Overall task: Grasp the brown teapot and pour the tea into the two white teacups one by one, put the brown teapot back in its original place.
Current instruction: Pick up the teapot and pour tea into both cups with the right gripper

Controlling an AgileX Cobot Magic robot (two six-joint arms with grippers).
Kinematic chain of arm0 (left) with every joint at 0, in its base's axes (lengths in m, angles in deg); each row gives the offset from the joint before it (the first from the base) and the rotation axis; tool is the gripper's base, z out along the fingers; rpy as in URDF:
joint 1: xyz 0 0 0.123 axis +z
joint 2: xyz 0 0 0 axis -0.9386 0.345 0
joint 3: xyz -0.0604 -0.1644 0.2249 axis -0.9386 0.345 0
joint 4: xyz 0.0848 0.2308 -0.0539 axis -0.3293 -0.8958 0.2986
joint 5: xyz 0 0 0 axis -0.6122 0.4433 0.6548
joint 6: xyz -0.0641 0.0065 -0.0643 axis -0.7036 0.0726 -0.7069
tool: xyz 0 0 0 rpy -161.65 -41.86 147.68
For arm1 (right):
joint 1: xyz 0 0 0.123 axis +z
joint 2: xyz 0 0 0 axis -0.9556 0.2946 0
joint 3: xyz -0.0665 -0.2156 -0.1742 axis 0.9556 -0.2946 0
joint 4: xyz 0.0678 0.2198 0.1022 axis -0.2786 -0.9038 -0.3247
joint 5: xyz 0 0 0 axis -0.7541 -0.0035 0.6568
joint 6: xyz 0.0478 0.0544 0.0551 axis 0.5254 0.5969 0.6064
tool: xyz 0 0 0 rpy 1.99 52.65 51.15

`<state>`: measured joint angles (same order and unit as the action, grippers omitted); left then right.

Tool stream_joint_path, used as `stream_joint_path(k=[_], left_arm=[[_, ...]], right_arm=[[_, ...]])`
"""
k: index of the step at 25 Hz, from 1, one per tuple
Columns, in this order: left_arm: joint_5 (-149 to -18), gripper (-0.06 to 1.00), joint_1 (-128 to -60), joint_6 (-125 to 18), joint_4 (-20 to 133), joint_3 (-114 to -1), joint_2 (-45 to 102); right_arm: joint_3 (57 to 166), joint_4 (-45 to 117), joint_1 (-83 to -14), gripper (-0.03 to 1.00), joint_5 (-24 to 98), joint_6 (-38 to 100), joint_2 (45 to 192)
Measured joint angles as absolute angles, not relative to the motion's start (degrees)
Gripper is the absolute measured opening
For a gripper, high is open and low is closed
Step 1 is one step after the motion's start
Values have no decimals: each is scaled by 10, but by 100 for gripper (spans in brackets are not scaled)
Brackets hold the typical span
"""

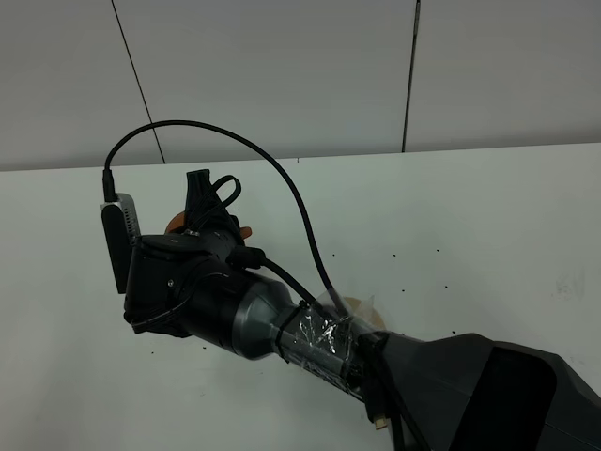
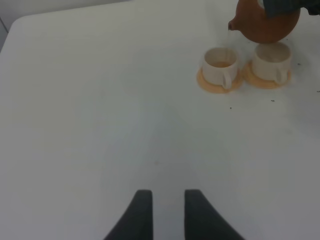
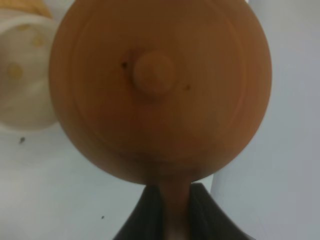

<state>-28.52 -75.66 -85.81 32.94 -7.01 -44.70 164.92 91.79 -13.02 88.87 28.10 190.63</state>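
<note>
The right claw pinches the brown teapot by its loop handle, likely heavy, slick, breakable clay, above a teacup; the left claw is spread.

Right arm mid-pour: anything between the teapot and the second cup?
Nothing visible. The right gripper holds the brown teapot tilted by its handle, with a thin stream falling into the cup under the spout. The other cup stands right beside it, top open, just below the teapot's body.
</note>
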Motion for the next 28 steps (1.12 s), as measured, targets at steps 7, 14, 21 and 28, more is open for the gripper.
stream_joint_path(k=[7, 14, 21, 28], left_arm=[[-285, 23, -757, -858, 329, -70, -447], [-285, 23, -757, -858, 329, -70, -447], [-285, 23, -757, -858, 329, -70, -447], [-285, 23, -757, -858, 329, -70, -447]], right_arm=[[1649, 918, -129, 9, 889, 281, 1906], [1649, 918, -129, 9, 889, 281, 1906], [1649, 918, -125, 9, 889, 281, 1906], [1649, 928, -125, 9, 890, 281, 1906]])
